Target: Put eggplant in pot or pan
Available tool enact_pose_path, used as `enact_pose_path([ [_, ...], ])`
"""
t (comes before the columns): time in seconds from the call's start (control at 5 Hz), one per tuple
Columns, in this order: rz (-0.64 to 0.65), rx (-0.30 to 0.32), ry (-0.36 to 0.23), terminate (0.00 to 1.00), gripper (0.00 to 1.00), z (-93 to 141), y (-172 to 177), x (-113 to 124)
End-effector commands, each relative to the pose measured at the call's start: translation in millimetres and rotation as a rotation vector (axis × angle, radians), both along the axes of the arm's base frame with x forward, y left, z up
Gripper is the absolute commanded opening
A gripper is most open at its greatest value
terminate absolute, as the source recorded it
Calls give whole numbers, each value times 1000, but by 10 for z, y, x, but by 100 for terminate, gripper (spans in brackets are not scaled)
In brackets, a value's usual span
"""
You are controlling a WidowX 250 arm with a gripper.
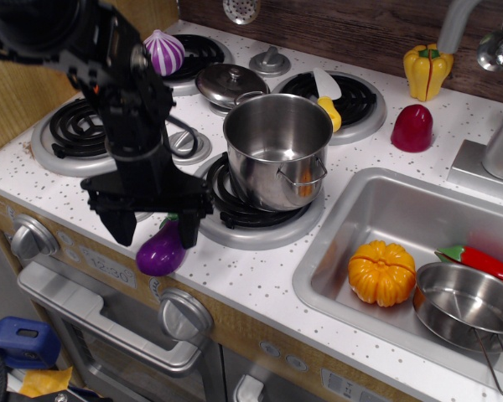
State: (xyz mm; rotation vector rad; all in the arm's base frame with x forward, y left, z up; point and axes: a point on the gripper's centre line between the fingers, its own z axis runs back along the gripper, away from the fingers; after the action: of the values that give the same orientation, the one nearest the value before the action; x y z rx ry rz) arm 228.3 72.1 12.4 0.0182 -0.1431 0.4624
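The purple eggplant [159, 253] lies on the white speckled counter near the front edge, left of the front burner. Its green stem end is partly hidden by my gripper. My black gripper [155, 230] is open and hangs right over the eggplant, one finger [122, 226] on its left and one finger [189, 228] on its right. The jaws are not closed on it. The tall steel pot [277, 158] stands upright on the front burner, to the right of the gripper, and looks empty.
A domed steel lid [230, 83] and a striped purple onion toy [164, 52] sit behind. The sink [360, 201] on the right holds an orange pumpkin [381, 272], a small steel pan [469, 306] and a red pepper [483, 261]. A yellow pepper [427, 71] stands at the back.
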Motion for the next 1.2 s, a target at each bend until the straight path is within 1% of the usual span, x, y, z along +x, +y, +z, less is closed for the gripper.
enact_pose_path([
  [0.0,-12,19,-32,0,100,-68,54,42],
  [0.2,8,12,-34,0,100,-174,76,22],
  [0.4,34,27,-24,0,0,-153,61,10],
  [0.6,43,49,0,0,0,-27,54,18],
  [0.8,67,110,37,0,0,395,137,67],
  [1.0,131,182,19,0,0,812,169,136],
])
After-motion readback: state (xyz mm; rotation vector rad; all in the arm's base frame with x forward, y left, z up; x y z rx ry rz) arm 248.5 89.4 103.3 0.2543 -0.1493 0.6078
